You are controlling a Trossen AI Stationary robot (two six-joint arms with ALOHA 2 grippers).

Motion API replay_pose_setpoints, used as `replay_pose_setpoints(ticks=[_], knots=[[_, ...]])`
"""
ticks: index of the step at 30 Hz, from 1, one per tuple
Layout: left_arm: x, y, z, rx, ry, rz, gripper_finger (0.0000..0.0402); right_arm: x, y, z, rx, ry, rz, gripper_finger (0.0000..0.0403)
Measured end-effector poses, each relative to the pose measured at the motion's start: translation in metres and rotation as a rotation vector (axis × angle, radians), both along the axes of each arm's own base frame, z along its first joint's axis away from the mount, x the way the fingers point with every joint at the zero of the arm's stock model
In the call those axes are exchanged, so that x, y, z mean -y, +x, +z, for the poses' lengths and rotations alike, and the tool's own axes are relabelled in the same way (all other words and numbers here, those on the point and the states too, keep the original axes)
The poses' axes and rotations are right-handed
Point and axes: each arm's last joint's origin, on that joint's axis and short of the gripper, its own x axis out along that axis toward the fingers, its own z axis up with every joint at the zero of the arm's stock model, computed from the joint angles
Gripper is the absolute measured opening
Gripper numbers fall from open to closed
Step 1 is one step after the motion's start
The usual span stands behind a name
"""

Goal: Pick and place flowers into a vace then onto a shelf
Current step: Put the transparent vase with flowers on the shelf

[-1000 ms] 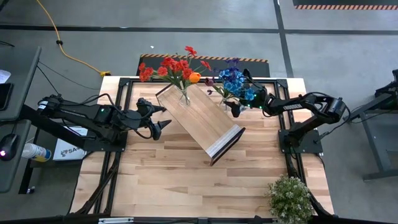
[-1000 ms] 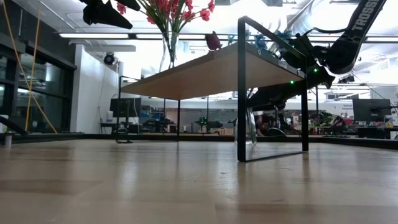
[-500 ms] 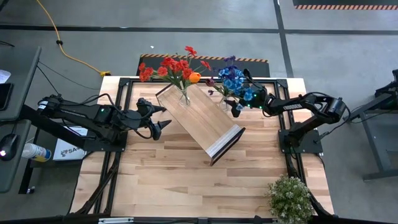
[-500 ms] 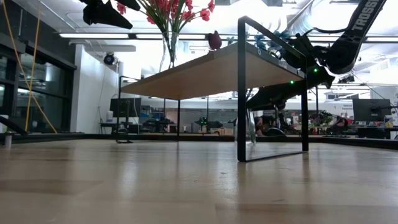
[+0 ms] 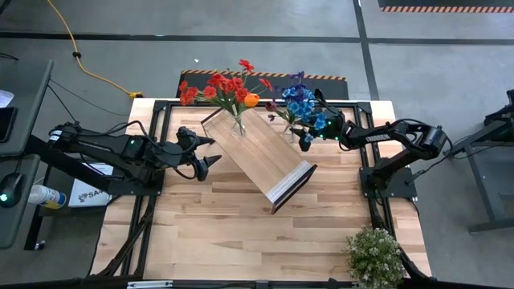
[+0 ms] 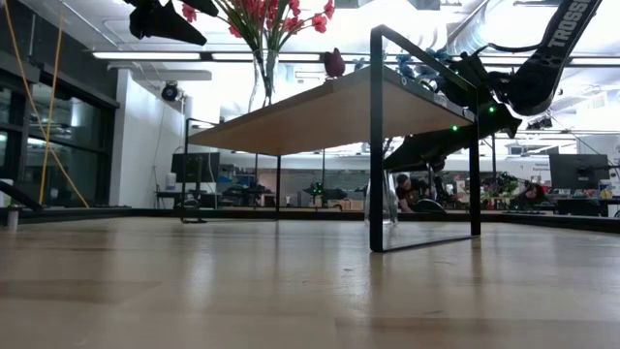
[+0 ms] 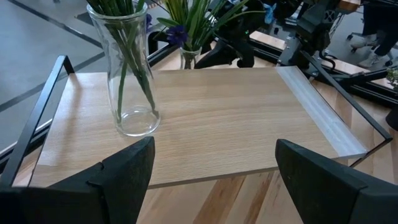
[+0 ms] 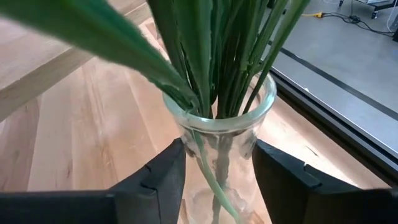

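A grey concrete floor with a yellow cable [image 5: 80,60] surrounds a pale wooden desk [image 5: 225,233] in a dark frame, and beyond the desk the low view shows a lit workshop.

The shelf [image 5: 257,156] stands on the desk at an angle, its white end edge pointing toward the near right. The left hand [image 5: 202,154] hovers just beside the shelf's long left side, its two fingers spread apart and holding nothing. Ahead of this hand, on the far end of the shelf board, stands a clear glass vase [image 7: 126,78] holding the red and orange flowers [image 5: 225,88].

The right hand [image 5: 306,138] is on the other side of the shelf, near its far right corner. Its fingers [image 8: 155,180] sit on either side of a second glass vase [image 8: 219,146], each pressed against the glass, so the hand is grasping this vase. The green stems [image 8: 211,50] rise out of the vase directly above the hand, and the blue and purple flowers [image 5: 303,103] spread over it. This vase is beside the shelf, not on the board.

A bushy pale-green potted plant [image 5: 373,255] sits at the near right corner of the desk, well apart from both hands.
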Motion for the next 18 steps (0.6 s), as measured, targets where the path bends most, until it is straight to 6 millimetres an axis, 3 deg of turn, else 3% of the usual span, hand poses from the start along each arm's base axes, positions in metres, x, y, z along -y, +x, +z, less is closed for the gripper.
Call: replay_pose_setpoints(ticks=[6, 18], knots=[[0.0, 0.0, 0.0, 0.0, 0.0, 0.0, 0.0367, 0.0, 0.0, -0.003, -0.009, 0.007, 0.0, 0.0185], [0.0, 0.0, 0.0, 0.002, -0.018, -0.01, 0.0367, 0.005, 0.008, -0.029, -0.014, 0.059, 0.025, 0.0196]])
